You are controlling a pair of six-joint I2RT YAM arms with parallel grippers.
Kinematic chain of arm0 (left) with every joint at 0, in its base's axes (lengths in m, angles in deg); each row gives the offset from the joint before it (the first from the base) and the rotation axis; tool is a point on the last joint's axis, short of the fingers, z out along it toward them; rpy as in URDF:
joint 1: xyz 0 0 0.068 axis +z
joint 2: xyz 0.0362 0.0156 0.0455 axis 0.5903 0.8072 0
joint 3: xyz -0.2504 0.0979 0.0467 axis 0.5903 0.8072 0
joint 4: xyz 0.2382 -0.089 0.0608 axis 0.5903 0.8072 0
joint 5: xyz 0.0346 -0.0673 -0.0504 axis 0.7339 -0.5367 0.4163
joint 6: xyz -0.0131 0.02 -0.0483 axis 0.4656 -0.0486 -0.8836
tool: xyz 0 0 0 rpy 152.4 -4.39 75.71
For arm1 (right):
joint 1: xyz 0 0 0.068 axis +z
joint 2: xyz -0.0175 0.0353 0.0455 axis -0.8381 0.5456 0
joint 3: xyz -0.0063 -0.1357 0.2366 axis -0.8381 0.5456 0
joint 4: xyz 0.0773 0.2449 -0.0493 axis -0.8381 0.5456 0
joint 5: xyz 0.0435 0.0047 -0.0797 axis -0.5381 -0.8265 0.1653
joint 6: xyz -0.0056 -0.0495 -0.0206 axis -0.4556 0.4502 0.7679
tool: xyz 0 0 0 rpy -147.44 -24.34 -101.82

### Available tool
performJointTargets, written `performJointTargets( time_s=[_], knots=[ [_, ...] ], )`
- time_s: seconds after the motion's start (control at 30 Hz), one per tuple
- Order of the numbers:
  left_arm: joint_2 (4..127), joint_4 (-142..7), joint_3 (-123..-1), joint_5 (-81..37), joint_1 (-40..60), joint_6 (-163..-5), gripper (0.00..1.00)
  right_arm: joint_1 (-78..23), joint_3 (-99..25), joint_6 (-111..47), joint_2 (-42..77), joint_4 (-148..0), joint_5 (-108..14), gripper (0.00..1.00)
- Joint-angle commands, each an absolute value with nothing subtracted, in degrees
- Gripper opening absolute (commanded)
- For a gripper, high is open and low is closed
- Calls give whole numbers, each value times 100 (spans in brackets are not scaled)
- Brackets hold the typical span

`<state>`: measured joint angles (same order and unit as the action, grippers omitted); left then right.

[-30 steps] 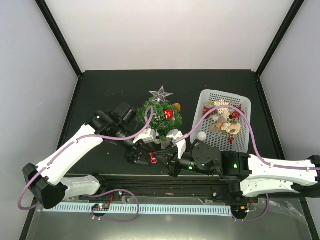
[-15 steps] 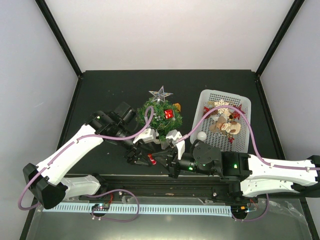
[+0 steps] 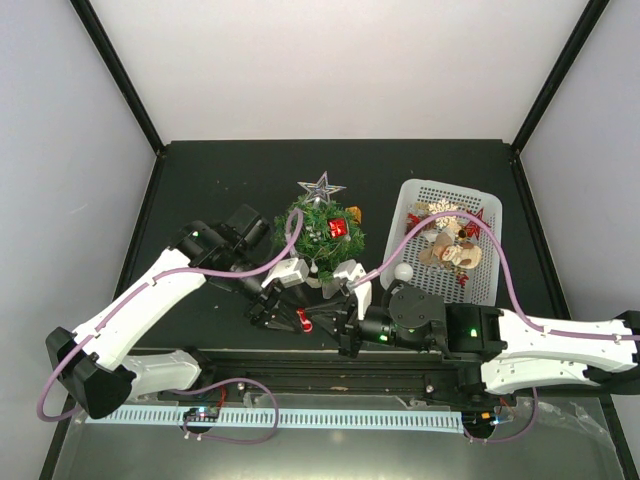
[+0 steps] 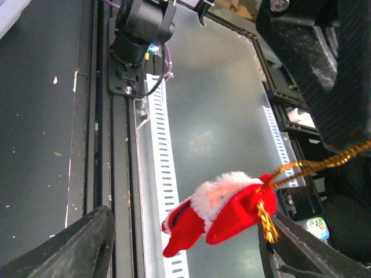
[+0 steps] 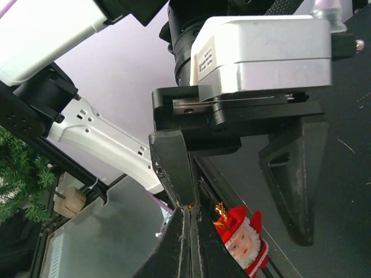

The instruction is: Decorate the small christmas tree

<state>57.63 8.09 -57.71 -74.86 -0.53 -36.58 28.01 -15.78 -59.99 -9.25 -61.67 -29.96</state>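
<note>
Dangling Santa ornament (image 4: pixel 217 211) — right jaws clamped.

It looked like a robotics lab test cell: a black tabletop (image 3: pixel 220 170) boxed in by plain white panels (image 3: pixel 330 60) on black frame struts (image 3: pixel 117 75), with a slotted white cable duct (image 3: pixel 350 420) and a bare metal sheet (image 3: pixel 350 456) running along the near edge.

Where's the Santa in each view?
Top external: low centre, a red speck in front of the tree.
Left wrist: lower centre, hanging from a gold cord.
Right wrist: bottom centre, face to the camera.
Shared landmark: the open left claw, next to it in every view.
</note>
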Motion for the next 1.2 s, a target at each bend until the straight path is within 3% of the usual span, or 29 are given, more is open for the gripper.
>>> performJointTargets(
  time_s=[0.0, 0.37, 0.57, 0.8, 1.17],
  knots=[
    [5631, 1270, -5814, -8072, -14, -3089, 64, 2845, -1539, -6075, -1087, -6354, -2830, 1],
    [5537, 1446, -5824, -8234, -19, -2843, 28, 2849, -1550, -6117, -968, -6421, -2866, 1],
    [5365, 835, -5529, -7666, -20, -3349, 47, 2849, -1653, -6102, -877, -6426, -3072, 1],
    [5248, 761, -5477, -7701, -21, -3384, 50, 2849, -1740, -6086, -740, -6479, -3204, 1],
    [5174, 633, -5389, -7506, -19, -3502, 23, 2843, -1647, -6156, -840, -6585, -3152, 1]
  ],
)
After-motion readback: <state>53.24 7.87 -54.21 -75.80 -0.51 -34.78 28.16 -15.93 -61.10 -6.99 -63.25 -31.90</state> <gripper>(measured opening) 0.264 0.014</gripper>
